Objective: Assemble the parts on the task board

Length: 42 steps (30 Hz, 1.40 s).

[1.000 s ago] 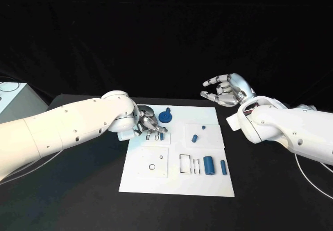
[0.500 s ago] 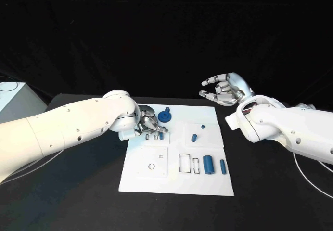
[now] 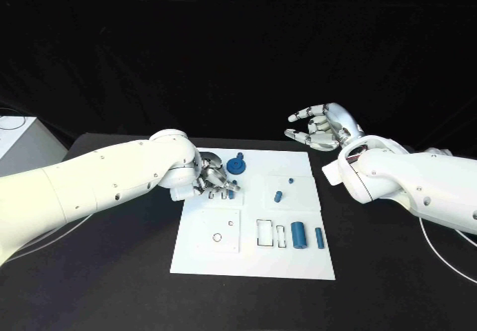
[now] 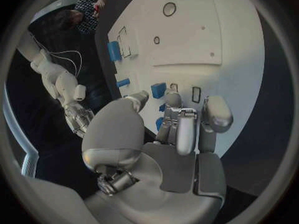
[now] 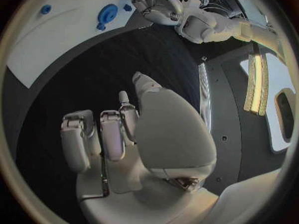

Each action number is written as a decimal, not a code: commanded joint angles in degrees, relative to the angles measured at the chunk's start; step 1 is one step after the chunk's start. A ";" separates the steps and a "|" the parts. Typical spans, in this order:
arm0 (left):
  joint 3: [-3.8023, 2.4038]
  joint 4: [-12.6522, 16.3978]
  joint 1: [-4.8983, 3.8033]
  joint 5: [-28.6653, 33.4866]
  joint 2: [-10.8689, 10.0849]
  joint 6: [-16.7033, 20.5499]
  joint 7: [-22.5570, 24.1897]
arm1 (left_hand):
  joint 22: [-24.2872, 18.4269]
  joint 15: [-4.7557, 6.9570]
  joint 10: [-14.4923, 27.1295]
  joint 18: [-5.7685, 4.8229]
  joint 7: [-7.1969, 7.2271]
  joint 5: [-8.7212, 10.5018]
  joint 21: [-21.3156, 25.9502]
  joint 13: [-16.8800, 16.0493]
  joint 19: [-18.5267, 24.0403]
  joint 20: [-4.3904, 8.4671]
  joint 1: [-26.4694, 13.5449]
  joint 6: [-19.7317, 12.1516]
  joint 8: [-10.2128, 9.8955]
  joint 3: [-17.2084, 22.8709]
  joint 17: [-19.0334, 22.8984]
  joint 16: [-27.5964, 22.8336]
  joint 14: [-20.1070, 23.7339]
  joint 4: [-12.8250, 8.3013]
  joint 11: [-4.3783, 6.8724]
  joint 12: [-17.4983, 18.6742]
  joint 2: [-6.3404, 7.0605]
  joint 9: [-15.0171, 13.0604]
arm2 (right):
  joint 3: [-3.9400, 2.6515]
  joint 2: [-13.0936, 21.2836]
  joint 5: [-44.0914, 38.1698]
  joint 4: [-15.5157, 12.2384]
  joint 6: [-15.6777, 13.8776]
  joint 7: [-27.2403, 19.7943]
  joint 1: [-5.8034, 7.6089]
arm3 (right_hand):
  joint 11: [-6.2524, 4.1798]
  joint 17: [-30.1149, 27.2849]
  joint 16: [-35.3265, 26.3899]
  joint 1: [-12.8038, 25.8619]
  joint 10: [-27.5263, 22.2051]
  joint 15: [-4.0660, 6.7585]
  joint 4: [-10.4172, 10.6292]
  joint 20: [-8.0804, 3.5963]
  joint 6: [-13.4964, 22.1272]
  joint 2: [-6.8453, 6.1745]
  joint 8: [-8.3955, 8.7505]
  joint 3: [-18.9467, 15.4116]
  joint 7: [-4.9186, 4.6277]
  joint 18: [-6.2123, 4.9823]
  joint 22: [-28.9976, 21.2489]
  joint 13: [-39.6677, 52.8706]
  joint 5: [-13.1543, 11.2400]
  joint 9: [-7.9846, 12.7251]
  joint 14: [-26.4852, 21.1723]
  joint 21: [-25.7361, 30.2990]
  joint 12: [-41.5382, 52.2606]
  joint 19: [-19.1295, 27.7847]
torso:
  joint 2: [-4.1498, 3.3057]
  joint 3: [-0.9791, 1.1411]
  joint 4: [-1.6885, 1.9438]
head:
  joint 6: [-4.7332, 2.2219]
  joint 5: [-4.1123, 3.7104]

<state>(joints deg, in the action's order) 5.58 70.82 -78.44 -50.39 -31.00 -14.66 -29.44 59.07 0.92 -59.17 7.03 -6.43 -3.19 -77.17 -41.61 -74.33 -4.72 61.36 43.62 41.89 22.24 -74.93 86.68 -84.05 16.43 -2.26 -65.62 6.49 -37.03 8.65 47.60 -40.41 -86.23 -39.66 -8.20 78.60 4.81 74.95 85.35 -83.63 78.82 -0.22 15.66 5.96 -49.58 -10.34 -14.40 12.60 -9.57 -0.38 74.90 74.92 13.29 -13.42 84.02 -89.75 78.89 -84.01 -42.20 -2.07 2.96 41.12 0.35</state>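
The white task board (image 3: 204, 255) lies mid-table. My left hand (image 3: 211, 181) is low over its far left corner, fingers curled down by two small slots. Thumb and a fingertip (image 4: 173, 98) close on a small blue part (image 4: 158, 89) beside those slots, seen from the head as the blue part (image 3: 229, 194). A blue gear-like part (image 3: 236, 165) stands just beyond the hand. Two small blue parts (image 3: 279, 197) lie mid-board. A blue cylinder (image 3: 298, 236) and a thinner blue bar (image 3: 320, 238) lie near the right edge. My right hand (image 3: 323, 129) hangs raised behind the board's far right corner, fingers apart, holding nothing.
Outlined recesses and a small ring mark (image 3: 217, 238) show on the board's near half. A pale box (image 3: 20, 141) stands at the table's far left. From the right wrist I see the board's corner (image 5: 56, 35) and the gear (image 5: 107, 14) well away from the hand.
My right hand has not moved. The left hand stays at the slots with barely any movement.
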 commanded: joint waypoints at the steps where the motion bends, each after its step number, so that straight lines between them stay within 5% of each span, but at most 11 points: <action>1: 0.01 -0.08 0.04 0.74 0.22 -1.48 -0.01 | 0.07 0.36 0.27 -1.14 0.04 0.12 -0.24 -0.04 -0.20 0.24 0.51 -0.45 0.38 0.38 -8.06 0.21 -2.98 0.01 -0.03 0.05 -0.15 -0.11 | -0.05 -0.04 -0.29 -0.05 0.27 -0.27 0.01 | 0.09 9.90 -0.04 0.11 -0.42 -0.24 0.14 0.08 0.26 -0.36 -0.25 0.34 -0.23 0.38 15.10 4.05 -0.26 0.05 3.44 -0.25 -0.26 -5.99 | -0.05 0.04 -0.05 | 0.02 0.05; 14: 0.03 0.15 0.06 2.30 0.32 -1.34 0.16 | 0.20 0.51 0.52 -1.14 0.24 0.11 -0.40 0.00 -0.08 0.27 4.26 -0.67 0.77 3.80 -8.14 0.22 -2.97 -0.91 0.18 -0.15 -0.38 -1.36 | -0.04 -0.24 -0.29 0.11 0.53 0.05 0.01 | 0.10 9.97 0.03 0.16 -0.39 -0.24 0.16 0.08 0.28 -0.30 -0.26 0.43 -0.24 0.38 15.10 4.08 -0.29 0.06 3.48 -0.25 -0.22 -5.99 | -0.05 0.00 0.03 | 0.19 -0.07; 20: 0.02 0.45 0.07 4.10 0.03 -0.78 0.29 | 0.42 1.15 0.41 -1.14 0.92 0.10 -0.55 -0.02 -0.05 0.71 8.64 -0.66 1.79 11.73 -8.17 0.15 -2.96 -4.03 0.87 -0.08 -0.82 -3.31 | -0.04 -0.38 -0.32 0.27 0.93 0.38 0.00 | 0.10 9.97 0.03 0.16 -0.39 -0.24 0.16 0.08 0.28 -0.30 -0.26 0.43 -0.24 0.38 15.10 4.08 -0.29 0.06 3.48 -0.25 -0.22 -5.99 | -0.08 0.01 -0.04 | 0.27 -0.01; 27: -0.11 1.14 0.14 7.76 -0.87 1.07 0.48 | 0.90 1.62 -1.31 -1.22 1.46 -0.07 -0.82 -1.07 -0.21 1.27 6.56 -1.82 6.09 26.88 -8.24 0.06 -3.01 -10.09 1.63 -0.87 1.46 -9.20 | -0.02 -0.55 -0.26 0.61 1.39 0.77 -0.12 | 0.11 9.90 -0.03 0.22 -0.49 -0.25 0.19 0.09 0.31 -0.24 -0.27 0.53 -0.25 0.38 15.10 3.98 -0.30 0.07 3.44 -0.25 -0.31 -5.99 | -0.08 0.02 -0.03 | 0.43 -0.03; 40: -0.87 4.08 0.11 9.60 -4.14 5.12 0.60 | 1.30 1.86 -2.96 -1.29 1.72 -0.10 -1.04 -3.14 -0.34 1.23 4.22 -2.10 7.74 31.82 -8.48 0.13 -3.15 -13.23 1.67 -2.52 2.12 -11.67 | 0.02 -0.33 -0.26 0.96 1.92 1.15 -0.26 | 0.12 9.88 -0.05 0.33 -0.55 -0.26 0.23 0.09 0.34 -0.23 -0.27 0.57 -0.27 0.38 15.10 3.93 -0.33 0.08 3.43 -0.25 -0.36 -5.99 | -0.01 0.10 0.14 | 0.74 0.14; 42: -0.91 4.59 0.10 9.26 -4.63 5.31 0.60 | 1.44 1.91 -3.58 -1.31 1.72 -1.32 -1.14 -3.77 -0.44 1.28 3.65 -1.87 7.97 32.94 -8.75 0.26 -3.30 -14.16 1.70 -2.96 2.54 -12.10 | 0.02 -0.21 -0.26 0.96 1.91 1.14 -0.27 | 0.12 9.88 -0.05 0.33 -0.55 -0.26 0.23 0.09 0.34 -0.23 -0.27 0.57 -0.27 0.38 15.10 3.93 -0.33 0.08 3.43 -0.25 -0.36 -5.99 | 0.01 0.11 0.18 | 0.77 0.17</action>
<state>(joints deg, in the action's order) 4.73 74.99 -78.32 -41.99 -35.50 -10.94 -29.39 60.50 2.36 -62.52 6.14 -4.89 -4.19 -78.08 -45.28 -74.73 -3.67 65.36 41.69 49.61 45.50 -74.93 86.68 -84.05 11.52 -0.61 -68.45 9.28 -39.75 8.70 47.31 -40.41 -85.32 -38.44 -7.15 78.35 5.03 74.92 85.35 -83.63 78.61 -0.21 15.89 5.96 -49.41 -10.34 -14.40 12.83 -9.74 -0.38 74.92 74.91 13.30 -13.43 84.03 -89.75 78.89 -84.01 -42.24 -1.98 3.05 41.80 0.45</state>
